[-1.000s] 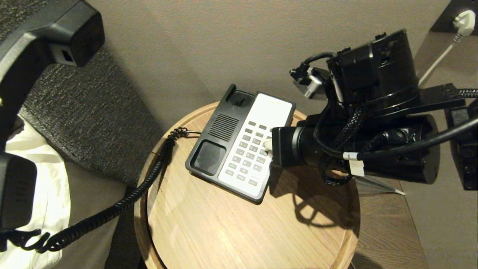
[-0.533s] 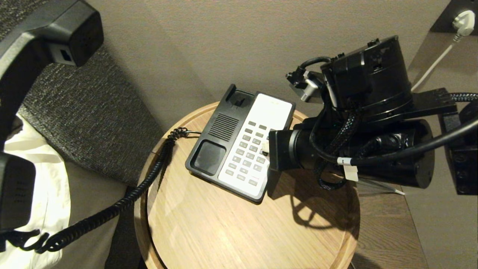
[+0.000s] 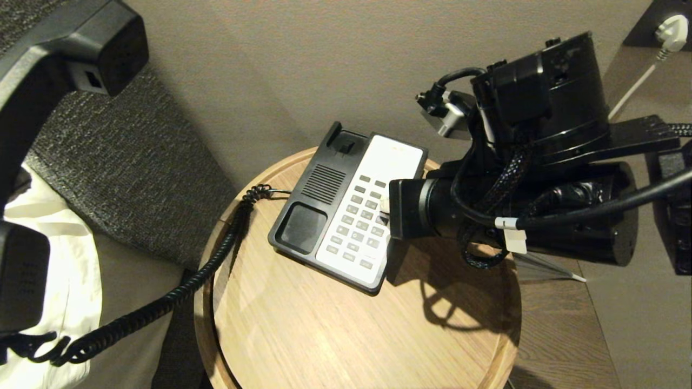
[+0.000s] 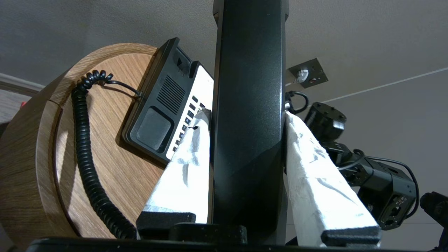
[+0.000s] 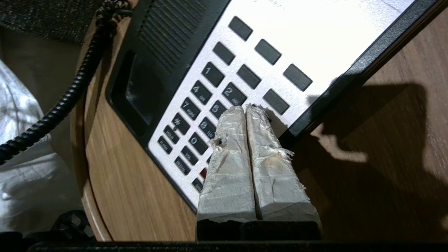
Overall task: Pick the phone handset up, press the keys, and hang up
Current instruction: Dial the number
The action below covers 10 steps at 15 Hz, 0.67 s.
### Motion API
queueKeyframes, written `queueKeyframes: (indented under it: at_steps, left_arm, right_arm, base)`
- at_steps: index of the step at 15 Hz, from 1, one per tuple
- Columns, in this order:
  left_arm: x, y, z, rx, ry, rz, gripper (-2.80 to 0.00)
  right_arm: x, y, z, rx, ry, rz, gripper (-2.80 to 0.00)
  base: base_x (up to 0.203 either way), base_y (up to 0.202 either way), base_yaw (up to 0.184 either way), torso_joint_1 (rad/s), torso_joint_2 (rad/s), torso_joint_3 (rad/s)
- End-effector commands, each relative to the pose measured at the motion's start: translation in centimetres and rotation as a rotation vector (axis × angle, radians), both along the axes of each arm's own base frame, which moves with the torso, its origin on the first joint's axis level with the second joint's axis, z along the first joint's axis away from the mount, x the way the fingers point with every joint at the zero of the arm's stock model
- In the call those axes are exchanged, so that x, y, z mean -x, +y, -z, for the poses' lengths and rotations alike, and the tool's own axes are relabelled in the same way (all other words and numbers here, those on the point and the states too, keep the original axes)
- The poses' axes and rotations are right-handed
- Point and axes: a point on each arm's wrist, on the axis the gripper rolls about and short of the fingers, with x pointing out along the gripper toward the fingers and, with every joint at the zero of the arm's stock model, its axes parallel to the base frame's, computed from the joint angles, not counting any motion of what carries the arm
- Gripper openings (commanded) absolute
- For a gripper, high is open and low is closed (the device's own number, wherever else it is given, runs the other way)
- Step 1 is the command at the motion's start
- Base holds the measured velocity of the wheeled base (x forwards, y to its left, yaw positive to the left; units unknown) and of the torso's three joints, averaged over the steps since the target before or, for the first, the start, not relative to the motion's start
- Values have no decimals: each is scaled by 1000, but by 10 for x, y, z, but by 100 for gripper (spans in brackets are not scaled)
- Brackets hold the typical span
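From the head view, a black phone base (image 3: pixel 346 208) sat on a round wooden table (image 3: pixel 335 329). The phone handset (image 3: pixel 32 135) was up in the air at the far left, close to the camera, well apart from the base. Its coiled cord (image 3: pixel 178 292) ran down from it, across the table edge, to the base. The right gripper (image 3: pixel 385 205) reached in from the right, and its white tip was over the keys (image 3: pixel 359 221).

From the left wrist view, the left gripper (image 4: pixel 245 115) was closed tight on the phone handset (image 4: pixel 248 105). One white taped finger (image 4: pixel 182 168) pressed on each side of the black bar. The table and the base were below and behind it.

From the right wrist view, the right gripper (image 5: pixel 245 110) had its two taped fingers (image 5: pixel 231 157) pushed together, holding nothing. Their tips were down on the keys (image 5: pixel 213 94), right beside the 5 and just under the 2. The cord (image 5: pixel 66 98) hung off the table's edge.
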Motion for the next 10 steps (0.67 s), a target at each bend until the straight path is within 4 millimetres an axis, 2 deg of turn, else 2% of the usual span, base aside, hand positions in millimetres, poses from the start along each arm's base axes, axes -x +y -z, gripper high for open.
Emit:
queueKeyframes:
  at_steps: [1, 10]
  left_arm:
    - [0, 0, -1, 5, 0, 2, -280]
    - [0, 0, 0, 5, 1, 2, -280]
  right_arm:
    - [8, 0, -3, -5, -1, -17, -280]
    - [8, 3, 6, 23, 27, 2, -280]
  base:
    - [0, 0, 0, 0, 0, 0]
    - [0, 0, 0, 0, 0, 0]
